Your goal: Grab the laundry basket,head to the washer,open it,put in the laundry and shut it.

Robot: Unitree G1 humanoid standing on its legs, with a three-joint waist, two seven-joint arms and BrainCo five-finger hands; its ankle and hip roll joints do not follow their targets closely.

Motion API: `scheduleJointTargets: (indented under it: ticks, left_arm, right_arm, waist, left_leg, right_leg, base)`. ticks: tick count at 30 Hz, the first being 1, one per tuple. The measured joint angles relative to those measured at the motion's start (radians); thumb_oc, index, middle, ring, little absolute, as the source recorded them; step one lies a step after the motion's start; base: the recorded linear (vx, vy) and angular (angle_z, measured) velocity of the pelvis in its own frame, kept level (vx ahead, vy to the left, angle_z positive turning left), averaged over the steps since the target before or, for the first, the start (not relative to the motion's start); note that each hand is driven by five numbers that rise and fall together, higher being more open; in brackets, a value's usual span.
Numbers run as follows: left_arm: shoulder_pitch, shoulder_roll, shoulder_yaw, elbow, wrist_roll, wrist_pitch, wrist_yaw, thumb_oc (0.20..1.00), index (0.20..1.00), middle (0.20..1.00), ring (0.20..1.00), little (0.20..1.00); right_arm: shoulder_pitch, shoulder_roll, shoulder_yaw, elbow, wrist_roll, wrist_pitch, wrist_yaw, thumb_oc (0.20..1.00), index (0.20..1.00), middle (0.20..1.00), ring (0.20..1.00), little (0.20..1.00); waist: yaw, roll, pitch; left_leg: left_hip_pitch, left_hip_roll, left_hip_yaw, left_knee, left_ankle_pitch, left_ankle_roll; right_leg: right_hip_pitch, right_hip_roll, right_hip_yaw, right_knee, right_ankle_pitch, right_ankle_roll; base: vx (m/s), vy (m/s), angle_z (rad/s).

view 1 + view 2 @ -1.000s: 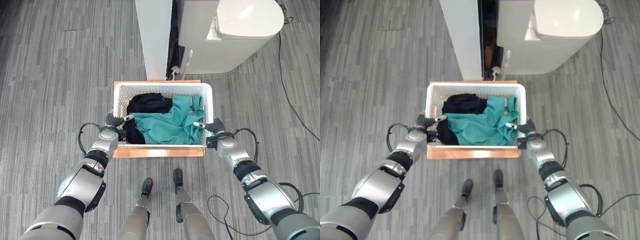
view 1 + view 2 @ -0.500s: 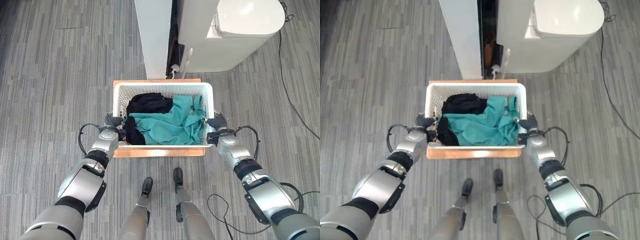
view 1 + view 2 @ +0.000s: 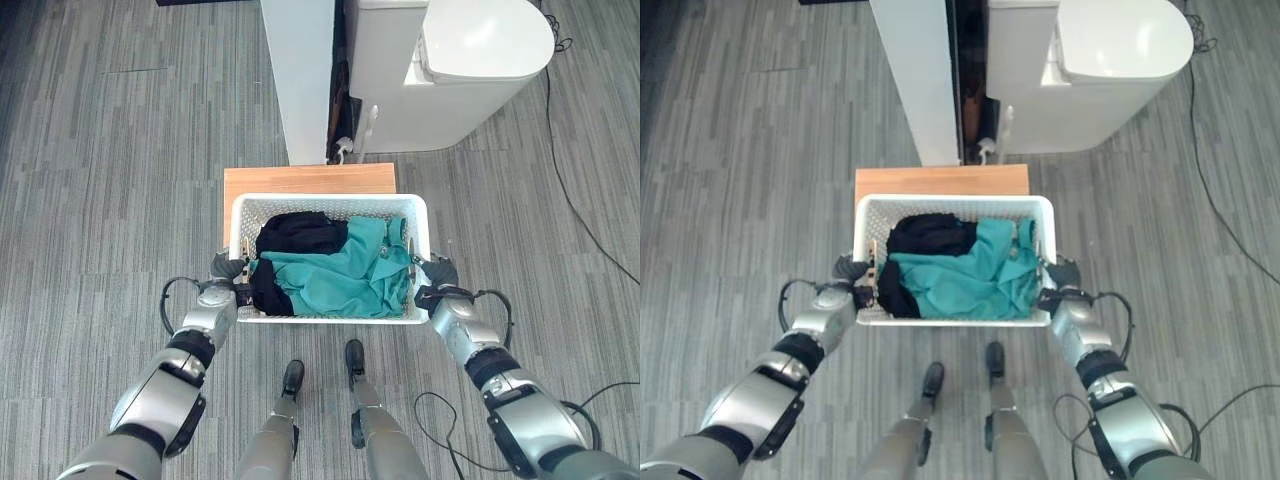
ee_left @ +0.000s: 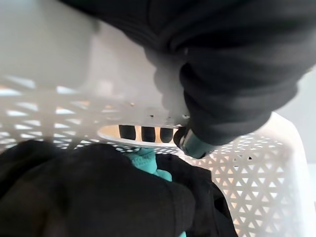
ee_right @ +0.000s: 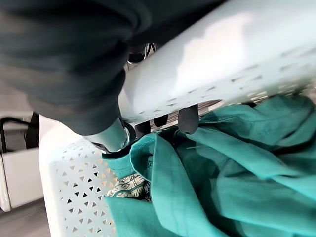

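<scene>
Laundry basket (image 3: 328, 205): white, walls pierced in a triangular lattice; contents: teal garment (image 3: 345, 268), black garment (image 3: 296, 230); wooden surface (image 3: 300, 180): orange-brown; floor (image 3: 120, 180): grey, streaked plank pattern; toilet (image 3: 455, 70): white.

Basket (image 3: 330, 204) in front of the robot, clothes (image 3: 340, 262) inside it, left hand (image 3: 226, 270) at its left side, right hand (image 3: 438, 274) at its right side, wooden stand (image 3: 300, 179) behind the basket, toilet (image 3: 450, 70) beyond the stand
</scene>
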Motion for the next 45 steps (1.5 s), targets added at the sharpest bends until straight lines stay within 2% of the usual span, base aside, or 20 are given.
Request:
scheduleJointTargets:
  ticks: [1,4,6,10,14,19,21,24,31,32,34,35,36,37,39,40,41,43,45]
  left_arm:
    - [0.078,0.017,-0.001,-0.105,-0.012,-0.002,0.001,0.2,0.2,0.2,0.2,0.2]
    - [0.149,0.014,-0.003,-0.146,-0.051,-0.002,0.002,0.2,0.2,0.2,0.2,0.2]
    - [0.231,0.041,-0.003,-0.267,-0.058,0.001,0.003,0.2,0.2,0.2,0.2,0.2]
    - [0.286,0.053,-0.011,-0.357,-0.058,0.005,0.003,0.2,0.2,0.2,0.2,0.2]
    - [0.307,0.057,-0.013,-0.381,-0.056,0.022,-0.002,0.2,0.2,0.2,0.2,0.2]
    - [0.279,0.074,-0.022,-0.384,-0.046,0.088,-0.024,0.2,0.2,0.2,0.2,0.2]
    - [0.235,0.073,-0.023,-0.379,-0.044,0.105,-0.031,0.2,0.2,0.2,0.2,0.2]
    - [0.203,0.075,-0.019,-0.382,-0.031,0.104,-0.052,0.2,0.2,0.2,0.2,0.2]
    - [0.24,0.075,-0.024,-0.381,0.006,0.13,-0.077,0.2,0.2,0.2,0.2,0.2]
    - [0.247,0.076,-0.022,-0.38,0.012,0.131,-0.079,0.2,0.2,0.2,0.2,0.2]
    - [0.251,0.083,-0.023,-0.366,0.034,0.134,-0.088,0.2,0.2,0.2,0.2,0.2]
    - [0.259,0.079,-0.022,-0.364,0.034,0.133,-0.093,0.2,0.2,0.2,0.2,0.2]
    - [0.265,0.074,-0.019,-0.352,0.035,0.132,-0.097,0.2,0.2,0.2,0.2,0.2]
    - [0.262,0.073,-0.015,-0.337,0.035,0.132,-0.105,0.2,0.2,0.2,0.2,0.2]
    - [0.252,0.073,-0.015,-0.327,0.043,0.13,-0.118,0.2,0.2,0.2,0.2,0.2]
    - [0.234,0.074,-0.023,-0.312,0.043,0.126,-0.118,0.2,0.2,0.2,0.2,0.2]
    - [0.203,0.072,-0.039,-0.29,0.043,0.126,-0.122,0.2,0.2,0.2,0.2,0.2]
    - [0.189,0.083,-0.039,-0.294,0.043,0.126,-0.124,0.2,0.2,0.2,0.2,0.2]
    - [0.189,0.096,-0.048,-0.294,0.045,0.128,-0.134,0.2,0.2,0.2,0.2,0.2]
  right_arm:
    - [0.063,-0.003,-0.028,-0.054,0.003,-0.007,0.014,0.2,0.2,0.2,0.2,0.2]
    - [0.139,-0.009,-0.033,-0.111,0.007,-0.008,0.026,0.2,0.2,0.2,0.2,0.2]
    - [0.205,-0.018,-0.049,-0.179,0.006,-0.008,0.034,0.2,0.2,0.2,0.2,0.2]
    - [0.253,-0.036,-0.087,-0.22,-0.008,-0.006,0.059,0.2,0.2,0.2,0.2,0.2]
    - [0.284,-0.049,-0.09,-0.251,-0.013,0.002,0.066,0.2,0.2,0.2,0.2,0.2]
    - [0.265,-0.079,-0.102,-0.262,-0.034,0.065,0.081,0.2,0.2,0.2,0.2,0.2]
    - [0.242,-0.097,-0.113,-0.268,-0.045,0.071,0.081,0.2,0.2,0.2,0.2,0.2]
    - [0.252,-0.099,-0.146,-0.313,-0.052,0.068,0.083,0.2,0.2,0.2,0.2,0.2]
    - [0.32,-0.085,-0.145,-0.308,-0.051,0.079,0.086,0.2,0.2,0.2,0.2,0.2]
    - [0.32,-0.084,-0.142,-0.307,-0.05,0.084,0.087,0.2,0.2,0.2,0.2,0.2]
    - [0.316,-0.086,-0.132,-0.3,-0.05,0.094,0.087,0.2,0.2,0.2,0.2,0.2]
    - [0.316,-0.085,-0.132,-0.3,-0.05,0.101,0.087,0.2,0.2,0.2,0.2,0.2]
    - [0.314,-0.082,-0.132,-0.3,-0.05,0.102,0.09,0.2,0.2,0.2,0.2,0.2]
    - [0.314,-0.079,-0.133,-0.3,-0.05,0.102,0.091,0.2,0.2,0.2,0.2,0.2]
    - [0.314,-0.062,-0.128,-0.3,-0.05,0.103,0.091,0.2,0.2,0.2,0.2,0.2]
    - [0.307,-0.063,-0.131,-0.299,-0.05,0.102,0.09,0.2,0.2,0.2,0.2,0.2]
    - [0.299,-0.067,-0.136,-0.298,-0.051,0.102,0.089,0.2,0.2,0.2,0.2,0.2]
    - [0.289,-0.067,-0.139,-0.286,-0.051,0.102,0.089,0.2,0.2,0.2,0.2,0.2]
    - [0.305,-0.066,-0.143,-0.28,-0.051,0.102,0.089,0.2,0.2,0.2,0.2,0.2]
  waist:
    - [0.001,0.001,0.0]
    - [-0.001,0.002,0.002]
    - [-0.001,0.003,0.003]
    - [0.001,0.012,0.009]
    - [-0.003,0.019,0.013]
    - [-0.004,0.024,0.005]
    - [-0.005,0.026,0.0]
    - [-0.015,0.03,-0.05]
    - [-0.025,0.024,-0.066]
    - [-0.024,0.018,-0.068]
    - [-0.005,0.004,-0.066]
    - [0.013,-0.002,-0.066]
    - [0.016,-0.007,-0.067]
    - [0.009,-0.013,-0.068]
    - [-0.014,-0.039,-0.067]
    - [-0.017,-0.039,-0.067]
    - [-0.029,-0.027,-0.063]
    - [-0.045,-0.024,-0.061]
    - [-0.057,-0.017,-0.057]
  left_leg:
    - [0.013,0.002,0.0,-0.002,0.0,0.0]
    - [0.058,0.006,0.0,-0.016,0.0,0.0]
    - [0.095,0.01,0.0,-0.033,0.004,0.001]
    - [0.166,0.014,-0.005,-0.045,0.004,0.001]
    - [0.228,0.016,-0.02,-0.046,-0.003,0.01]
    - [0.281,0.014,-0.034,-0.046,-0.006,0.014]
    - [0.292,0.014,-0.037,-0.046,-0.005,0.013]
    - [0.302,0.012,-0.03,-0.046,-0.009,0.019]
    - [0.32,0.009,-0.016,-0.046,-0.016,0.023]
    - [0.296,0.001,-0.008,-0.006,-0.034,0.017]
    - [0.211,-0.024,-0.014,0.167,-0.119,0.028]
    - [0.209,-0.03,-0.049,0.197,-0.139,0.035]
    - [0.211,-0.044,-0.053,0.208,-0.158,0.064]
    - [0.213,-0.054,-0.036,0.208,-0.166,0.077]
    - [0.205,-0.081,0.03,0.207,-0.156,0.091]
    - [0.186,-0.093,0.041,0.213,-0.136,0.117]
    - [0.162,-0.082,0.082,0.21,-0.126,0.126]
    - [0.136,-0.081,0.151,0.213,-0.117,0.147]
    - [0.143,-0.098,0.2,0.207,-0.116,0.16]
  right_leg:
    - [0.012,0.0,0.0,0.0,-0.004,0.005]
    - [0.05,0.003,0.0,0.0,-0.007,0.007]
    - [0.079,0.004,-0.002,0.0,-0.015,0.0]
    - [0.15,0.005,-0.01,-0.001,-0.027,-0.002]
    - [0.216,0.005,-0.019,-0.008,-0.049,-0.006]
    - [0.275,0.001,-0.036,-0.006,-0.056,-0.016]
    - [0.287,0.0,-0.039,-0.003,-0.053,-0.018]
    - [0.293,0.001,-0.033,-0.001,-0.054,-0.016]
    - [0.306,0.002,-0.009,-0.008,-0.068,-0.004]
    - [0.296,0.003,-0.001,0.0,-0.06,-0.011]
    - [0.275,0.008,0.051,0.001,-0.038,-0.007]
    - [0.274,0.014,0.084,0.001,-0.028,-0.002]
    - [0.271,0.014,0.119,0.001,-0.021,0.012]
    - [0.264,0.01,0.152,0.0,-0.031,0.04]
    - [0.234,-0.009,0.217,0.0,-0.048,0.072]
    - [0.208,-0.017,0.239,0.001,-0.088,0.118]
    - [0.175,-0.022,0.235,0.012,-0.14,0.168]
    - [0.11,-0.026,0.208,0.09,-0.148,0.162]
    - [0.155,-0.067,0.211,0.098,-0.143,0.167]
  base:
    - [0.0,0.0,0.0]
    - [0.01,-0.037,-0.02]
    - [0.01,-0.017,0.02]
    - [0.03,-0.028,0.04]
    - [0.03,-0.016,0.08]
    - [-0.02,0.01,0.1]
    - [-0.02,0.021,0.04]
    - [-0.01,0.036,-0.06]
    - [-0.07,0.004,-0.07]
    - [-0.05,0.01,-0.26]
    - [-0.09,0.131,-0.6]
    - [-0.11,0.231,-0.93]
    - [-0.1,0.242,-0.98]
    - [-0.17,0.301,-0.89]
    - [-0.21,0.296,-0.95]
    - [-0.16,0.261,-1.1]
    - [-0.14,0.264,-1.0]
    - [-0.07,0.149,-0.99]
    - [-0.02,0.109,-0.91]
